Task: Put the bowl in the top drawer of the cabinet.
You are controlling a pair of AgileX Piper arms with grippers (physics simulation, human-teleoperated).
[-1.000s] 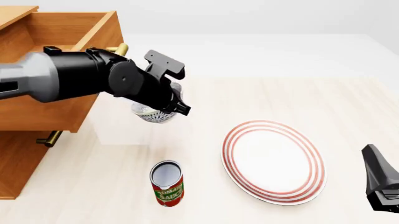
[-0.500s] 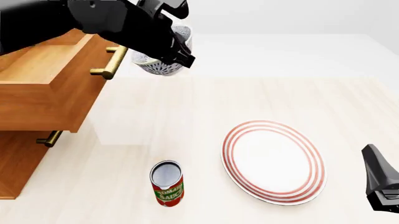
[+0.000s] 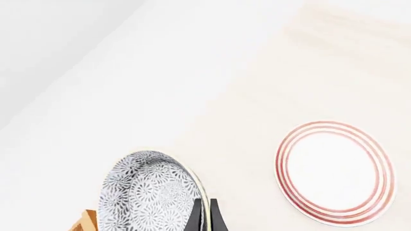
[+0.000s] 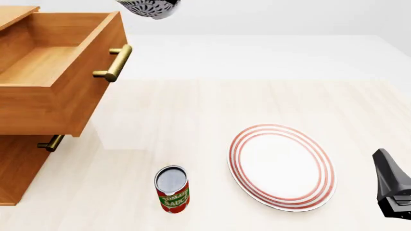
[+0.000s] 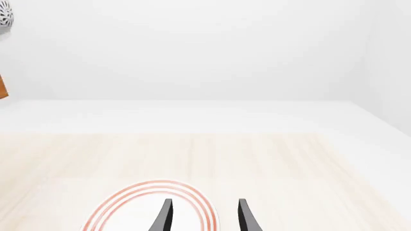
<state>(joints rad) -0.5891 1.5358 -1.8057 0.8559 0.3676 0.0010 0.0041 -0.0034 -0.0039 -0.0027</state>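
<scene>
The speckled bowl [image 4: 149,7] hangs high in the air, cut off by the top edge of the front view, just right of the open top drawer [image 4: 48,67] of the cabinet [image 4: 16,168]. My left gripper [image 3: 204,208] is shut on the rim of the bowl [image 3: 149,195] in the left wrist view; the arm itself is out of the front view. The drawer stands pulled out with its brass handle [image 4: 114,62] facing right. My right gripper [image 5: 203,214] is open over the near table, low at the right [image 4: 391,190].
A red-ringed white plate [image 4: 281,166] lies right of centre, also under my right gripper [image 5: 151,207]. A tomato sauce can [image 4: 172,188] stands upright near the front. The lower drawer's handle [image 4: 50,143] sticks out beneath the open drawer.
My left arm has lifted the bowl steeply upward and left, leaving the front view except for the bowl's underside. The right arm has not moved.
</scene>
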